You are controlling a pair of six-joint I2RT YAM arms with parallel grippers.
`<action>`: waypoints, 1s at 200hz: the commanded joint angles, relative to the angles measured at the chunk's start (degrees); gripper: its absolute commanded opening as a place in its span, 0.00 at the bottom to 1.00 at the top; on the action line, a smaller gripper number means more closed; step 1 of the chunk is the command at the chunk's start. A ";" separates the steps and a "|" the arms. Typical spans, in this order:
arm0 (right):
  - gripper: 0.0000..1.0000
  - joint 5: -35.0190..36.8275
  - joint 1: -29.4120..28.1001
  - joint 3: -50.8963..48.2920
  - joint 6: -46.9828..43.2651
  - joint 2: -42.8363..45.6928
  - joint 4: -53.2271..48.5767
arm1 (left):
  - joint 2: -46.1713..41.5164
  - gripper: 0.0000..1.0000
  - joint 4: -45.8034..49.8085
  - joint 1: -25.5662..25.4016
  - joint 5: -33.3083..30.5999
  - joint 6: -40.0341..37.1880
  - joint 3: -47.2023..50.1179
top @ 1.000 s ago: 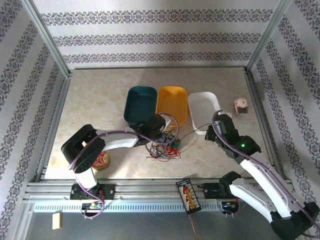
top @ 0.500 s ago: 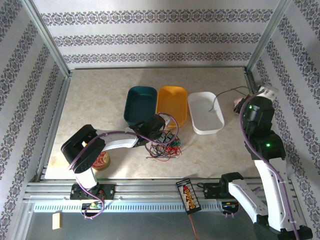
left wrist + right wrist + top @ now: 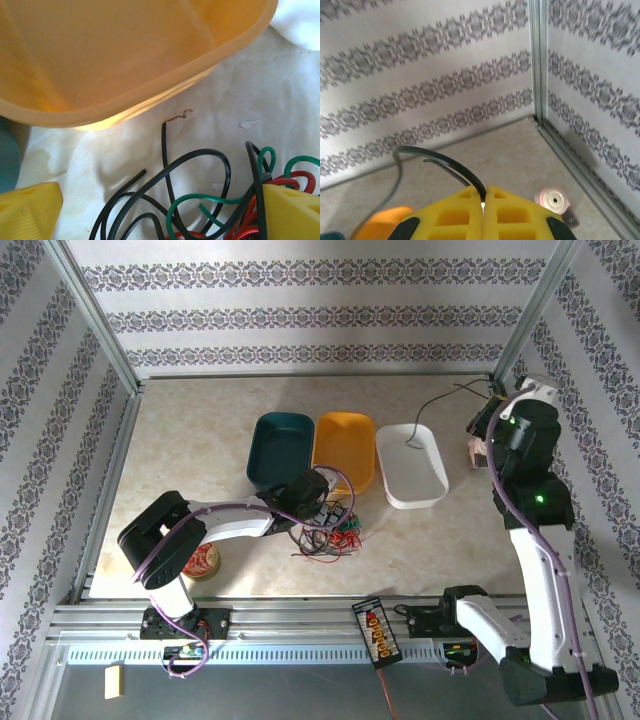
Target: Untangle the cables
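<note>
The tangle of cables [image 3: 332, 534], thin black, red and green wires, lies on the table in front of the orange bin. My left gripper [image 3: 322, 505] hovers low over it and is open. In the left wrist view its yellow fingertips [image 3: 26, 211] flank loops of black cable [image 3: 200, 159], green cable [image 3: 200, 199] and red cable [image 3: 300, 176]. My right gripper [image 3: 487, 410] is raised near the back right corner, shut on one black cable [image 3: 437, 400] that arcs down toward the white bin. In the right wrist view the black cable [image 3: 436, 158] enters the closed right gripper [image 3: 483, 194].
A teal bin [image 3: 280, 448], an orange bin [image 3: 345, 445] and a white bin [image 3: 412, 465] stand in a row behind the tangle. A pink tape roll [image 3: 483, 450] sits by the right wall. A flat black thing with orange markings lies on the front rail, a round tin [image 3: 205, 560] by the left arm.
The right arm has lifted and swung from beside the white bin to the back right corner, drawing a black cable away with it. The left arm has barely moved.
</note>
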State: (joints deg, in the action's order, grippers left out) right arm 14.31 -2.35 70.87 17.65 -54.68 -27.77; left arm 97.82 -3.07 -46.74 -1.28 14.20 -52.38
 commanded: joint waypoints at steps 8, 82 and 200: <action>0.00 -2.39 0.59 -7.71 3.41 -1.34 2.13 | -3.21 0.99 -1.40 1.13 -1.23 2.33 -1.41; 0.00 -5.81 1.47 -19.09 6.71 -9.10 7.21 | -7.95 0.99 -3.35 1.13 -4.71 5.87 -3.73; 0.00 -11.57 0.51 -22.29 12.96 -25.92 12.10 | -13.04 0.99 6.54 2.36 -16.91 10.91 -3.46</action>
State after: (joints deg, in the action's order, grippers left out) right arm 3.95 -1.61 49.06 28.18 -79.90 -17.06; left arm 86.89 0.25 -45.01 -16.19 23.59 -56.27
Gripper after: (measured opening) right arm 0.048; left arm 0.991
